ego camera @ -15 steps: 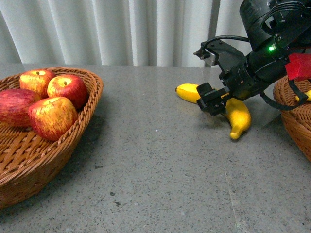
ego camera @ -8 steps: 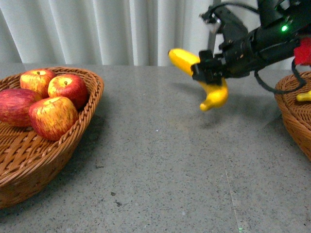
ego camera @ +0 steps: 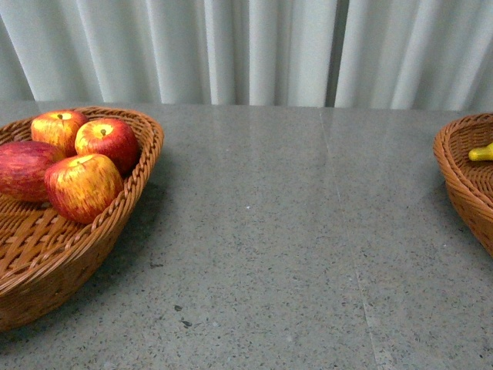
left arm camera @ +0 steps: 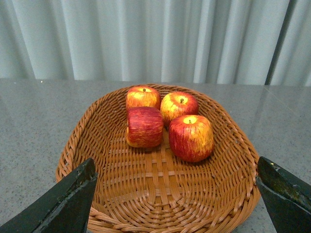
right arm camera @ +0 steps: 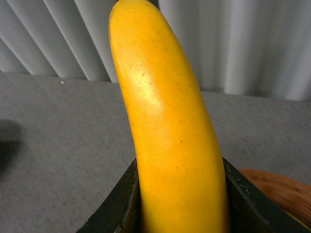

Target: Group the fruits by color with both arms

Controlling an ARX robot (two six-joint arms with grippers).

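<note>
Grey speckled surface [ego camera: 262, 231] stretching wide across the front view, pale curtain [ego camera: 246, 46] hanging behind. Neither arm visible from the front.

Big wicker basket [ego camera: 115, 223] sitting at the left, loaded with four red apples [ego camera: 83, 186] streaked yellow, bunched together toward its far end. Same basket [left arm camera: 165, 194] filling the left wrist view, apples [left arm camera: 190, 137] clustered at the far side, three upright with stems showing, one [left arm camera: 145, 127] lying on its side, all touching or just beside each other.

Second wicker basket [ego camera: 462, 181] cut off at the right edge of the front view, just a yellow tip of a banana [ego camera: 481, 153] peeking over its rim.

Left hand [left arm camera: 175, 204] spread wide, hovering in front of the apple basket, fingers at either side of the view, nothing between them.

Right hand [right arm camera: 182, 204] clamped on a banana [right arm camera: 167, 136], dark fingers [right arm camera: 116, 204] pressed to both flanks, fruit rising bright yellow up the middle of the right wrist view. Sliver of wicker [right arm camera: 272, 189] showing beyond it.
</note>
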